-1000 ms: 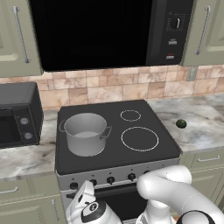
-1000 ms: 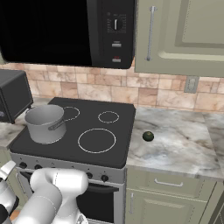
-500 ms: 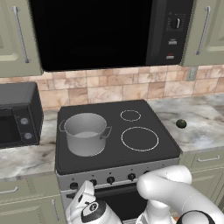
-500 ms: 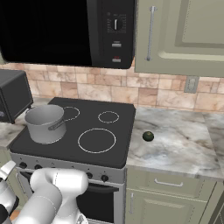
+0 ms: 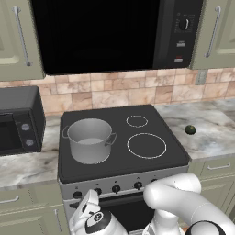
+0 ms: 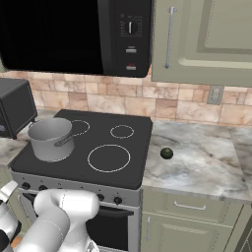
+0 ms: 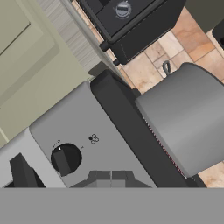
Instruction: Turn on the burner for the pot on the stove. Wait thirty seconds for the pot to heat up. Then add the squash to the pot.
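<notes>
The grey steel pot (image 5: pixel 89 140) (image 6: pixel 50 139) (image 7: pixel 188 118) stands on the front left of the black glass stove (image 5: pixel 114 158) (image 6: pixel 135 165). It covers the burner beneath it. A thin reddish line runs along the pot's base in the hand view. The small dark green squash (image 5: pixel 190 130) (image 6: pixel 167 153) lies on the marble counter to the right of the stove. My gripper (image 5: pixel 91 197) (image 6: pixel 8 190) (image 7: pixel 108 177) is shut and empty, just in front of the silver knob panel (image 7: pixel 87 122). A black knob (image 7: pixel 64 159) sits a little to the left of the fingertips.
A black toaster oven (image 5: pixel 18 119) (image 6: pixel 15 106) stands on the counter left of the stove. A microwave (image 5: pixel 110 32) hangs above. Two thin white rings (image 5: pixel 146 145) mark the stove's right side. More knobs (image 5: pixel 116 188) line the front panel above the oven door.
</notes>
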You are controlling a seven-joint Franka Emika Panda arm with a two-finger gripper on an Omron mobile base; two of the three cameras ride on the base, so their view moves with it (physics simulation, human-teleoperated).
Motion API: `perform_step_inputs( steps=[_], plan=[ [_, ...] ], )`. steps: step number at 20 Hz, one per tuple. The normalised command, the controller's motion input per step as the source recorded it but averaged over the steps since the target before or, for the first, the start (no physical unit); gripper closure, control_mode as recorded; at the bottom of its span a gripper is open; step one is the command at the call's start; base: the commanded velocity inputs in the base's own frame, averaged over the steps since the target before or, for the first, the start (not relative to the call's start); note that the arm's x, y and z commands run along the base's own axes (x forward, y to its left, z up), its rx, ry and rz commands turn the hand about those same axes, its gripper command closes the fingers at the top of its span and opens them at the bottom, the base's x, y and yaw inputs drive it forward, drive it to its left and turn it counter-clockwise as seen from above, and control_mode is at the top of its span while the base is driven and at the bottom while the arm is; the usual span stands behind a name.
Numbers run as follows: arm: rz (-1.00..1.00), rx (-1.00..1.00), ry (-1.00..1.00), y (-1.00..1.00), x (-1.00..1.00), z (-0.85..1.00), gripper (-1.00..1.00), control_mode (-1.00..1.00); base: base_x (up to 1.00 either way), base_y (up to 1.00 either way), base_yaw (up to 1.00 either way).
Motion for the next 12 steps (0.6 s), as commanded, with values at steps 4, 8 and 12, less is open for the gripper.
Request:
perform_step_inputs(
  steps=[4,8,12],
  plan=[
    [0.0,0.0,0.0,0.0,0.0,0.0,1.0,-1.0,0.0,0.0,0.0],
    [0.0,0.0,0.0,0.0,0.0,0.0,1.0,-1.0,0.0,0.0,0.0],
    [0.0,0.0,0.0,0.0,0.0,0.0,1.0,-1.0,0.0,0.0,0.0]
  ],
)
